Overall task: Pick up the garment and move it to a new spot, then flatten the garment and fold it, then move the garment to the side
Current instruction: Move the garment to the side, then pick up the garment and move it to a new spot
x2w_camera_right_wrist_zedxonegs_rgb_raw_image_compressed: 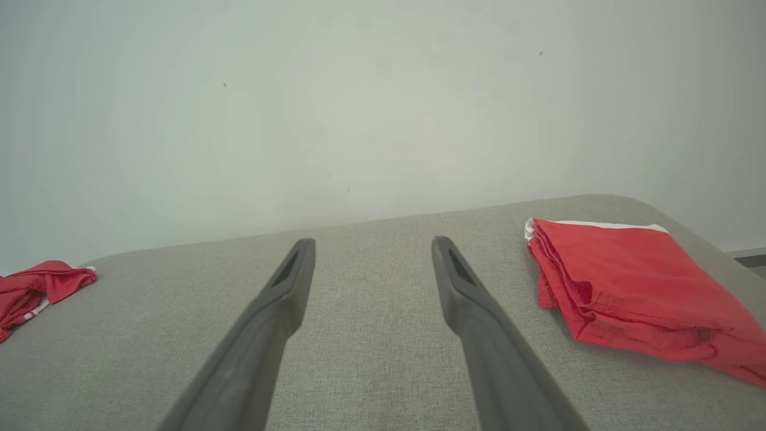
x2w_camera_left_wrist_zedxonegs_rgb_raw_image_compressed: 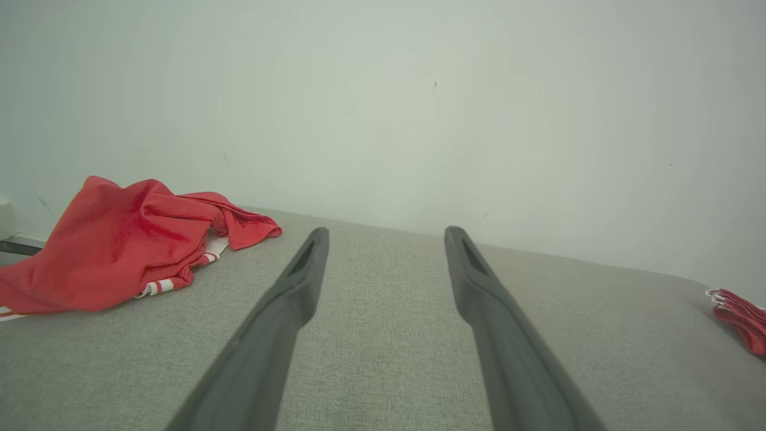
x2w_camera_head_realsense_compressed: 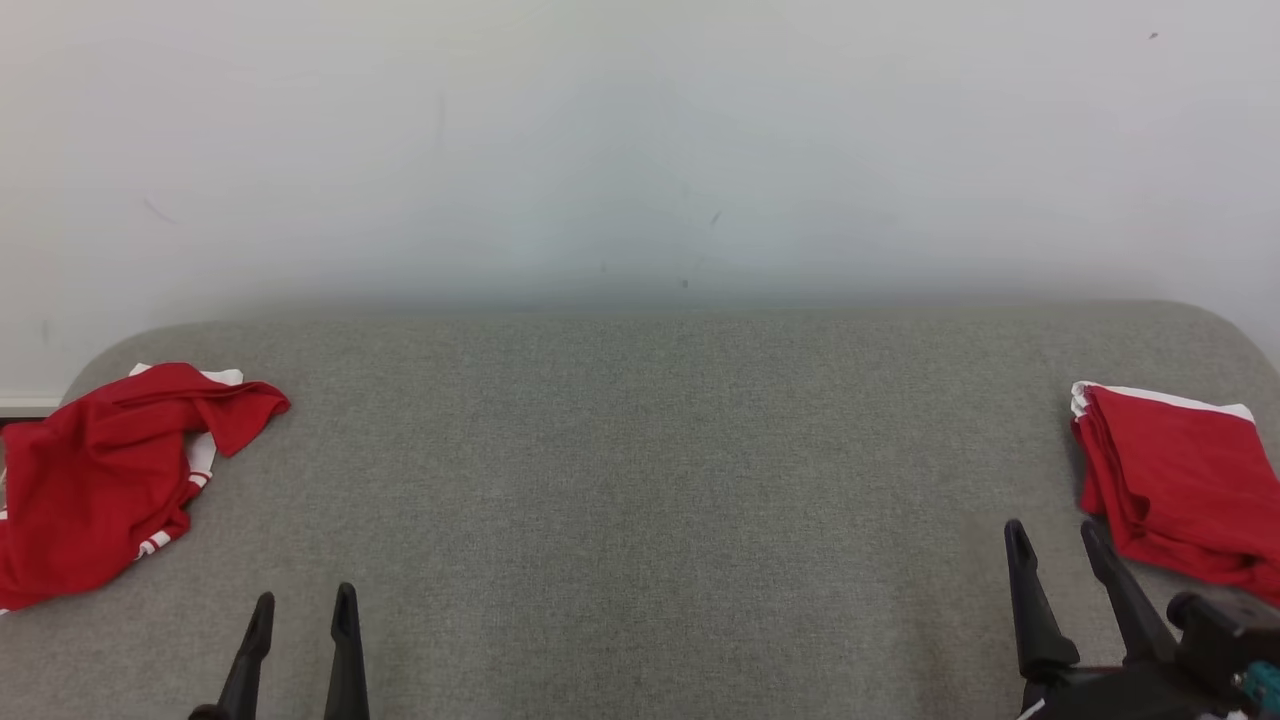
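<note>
Garments: two, both red with white trim, on the grey padded surface (x2w_camera_head_realsense_compressed: 640, 480). The crumpled garment (x2w_camera_head_realsense_compressed: 95, 480) lies in a loose heap at 9 o'clock in the head view, at the surface's edge. The folded garment (x2w_camera_head_realsense_compressed: 1170, 480) is a neat stack at 3 o'clock.

Grippers: two. The left gripper (x2w_camera_head_realsense_compressed: 305, 600) is at 7 o'clock, fingers spread wide, holding nothing, well apart from the heap. The right gripper (x2w_camera_head_realsense_compressed: 1055, 530) is at 5 o'clock, equally wide, empty, just beside the stack.

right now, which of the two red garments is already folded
The red garment on the right, next to the right hand: it lies in neat flat layers with a white edge. The left red garment is a crumpled loose heap.
</note>
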Controlling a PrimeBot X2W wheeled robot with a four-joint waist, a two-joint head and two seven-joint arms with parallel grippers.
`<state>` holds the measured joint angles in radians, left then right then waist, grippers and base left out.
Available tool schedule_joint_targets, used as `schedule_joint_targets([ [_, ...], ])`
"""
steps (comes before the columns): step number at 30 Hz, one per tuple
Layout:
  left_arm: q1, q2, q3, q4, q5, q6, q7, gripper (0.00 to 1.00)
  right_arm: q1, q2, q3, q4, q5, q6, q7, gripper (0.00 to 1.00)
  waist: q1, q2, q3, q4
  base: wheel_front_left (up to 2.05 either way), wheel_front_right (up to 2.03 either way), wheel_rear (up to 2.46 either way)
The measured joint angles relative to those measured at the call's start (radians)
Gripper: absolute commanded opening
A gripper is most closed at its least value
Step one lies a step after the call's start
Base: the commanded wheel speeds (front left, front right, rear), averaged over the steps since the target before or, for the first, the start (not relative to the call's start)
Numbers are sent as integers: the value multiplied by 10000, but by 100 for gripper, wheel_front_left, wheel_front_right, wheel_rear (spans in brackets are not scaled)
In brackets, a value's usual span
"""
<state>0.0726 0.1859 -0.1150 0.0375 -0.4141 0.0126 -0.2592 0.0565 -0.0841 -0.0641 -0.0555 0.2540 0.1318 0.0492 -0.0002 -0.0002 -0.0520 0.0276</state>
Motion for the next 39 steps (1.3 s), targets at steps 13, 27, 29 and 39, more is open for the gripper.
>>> schedule_joint_targets([
  [13,561,-311,520,42,408,-497,-33,100,839,341,-117,240,-15,0,-550,100,2,2,-83,-201,0,0,0],
  [27,598,-456,779,138,667,-667,-33,100,877,343,-75,280,176,0,-644,100,3,1,35,-86,0,0,0],
  [29,566,-472,788,167,700,-667,-33,100,884,343,-35,290,178,0,-665,100,3,2,29,18,0,0,0],
  [39,551,-414,769,201,788,-656,-29,100,942,343,343,362,196,0,-734,100,3,2,-85,1179,0,0,0],
])
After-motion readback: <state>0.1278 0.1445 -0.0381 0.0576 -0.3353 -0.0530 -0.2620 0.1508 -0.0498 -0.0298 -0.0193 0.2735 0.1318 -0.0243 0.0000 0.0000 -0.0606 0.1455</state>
